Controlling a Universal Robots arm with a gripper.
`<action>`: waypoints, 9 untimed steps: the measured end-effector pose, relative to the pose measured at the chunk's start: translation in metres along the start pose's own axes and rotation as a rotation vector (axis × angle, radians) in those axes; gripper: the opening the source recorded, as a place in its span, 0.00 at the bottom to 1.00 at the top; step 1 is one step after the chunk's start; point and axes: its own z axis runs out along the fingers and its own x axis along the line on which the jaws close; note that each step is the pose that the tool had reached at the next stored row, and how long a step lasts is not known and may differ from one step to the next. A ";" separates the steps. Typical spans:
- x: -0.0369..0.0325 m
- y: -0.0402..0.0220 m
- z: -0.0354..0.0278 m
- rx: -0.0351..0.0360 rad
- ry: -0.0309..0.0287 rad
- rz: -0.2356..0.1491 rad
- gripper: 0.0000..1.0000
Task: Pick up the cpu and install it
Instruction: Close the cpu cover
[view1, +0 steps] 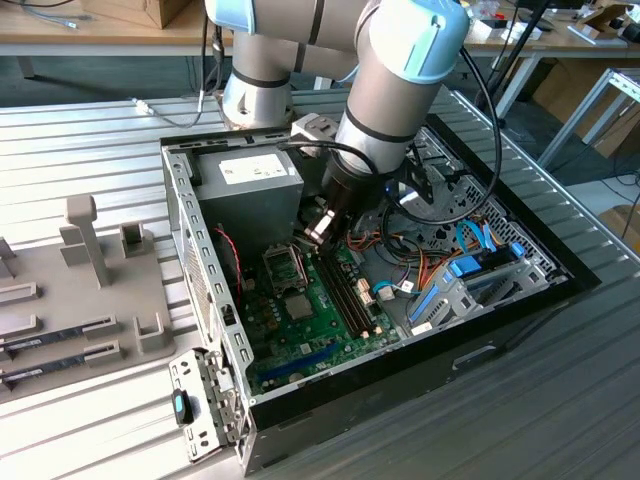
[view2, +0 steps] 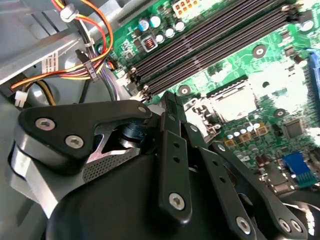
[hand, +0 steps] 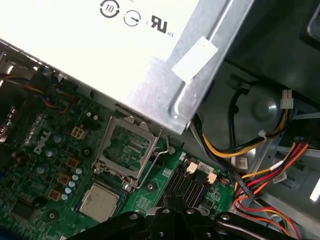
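The cpu (view1: 298, 306) is a small square chip with a silver top. It lies flat in the motherboard socket, and it also appears in both wrist views (view2: 235, 102) (hand: 100, 202). The socket's metal hold-down frame (hand: 125, 147) stands swung open beside it, towards the power supply. My gripper (view1: 318, 232) hangs just above the board at the end of the memory slots, a short way from the socket. Its black fingers (view2: 171, 100) are shut together with nothing between them. Its tip (hand: 175, 207) is apart from the cpu.
The grey power supply (view1: 255, 185) stands close behind the socket. Long dark memory slots (view1: 350, 295) run beside the gripper. Orange, yellow and red cables (hand: 260, 150) bunch near the arm. The case walls (view1: 200, 270) ring the board. A grey fixture (view1: 80, 330) lies at the exterior view's left.
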 end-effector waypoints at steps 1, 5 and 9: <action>-0.0003 0.0005 0.0006 -0.0070 -0.0037 0.000 0.11; 0.0000 -0.0002 0.0012 -0.0944 -0.0502 -0.003 0.11; 0.0005 -0.0009 0.0016 -0.1053 -0.0499 -0.067 0.11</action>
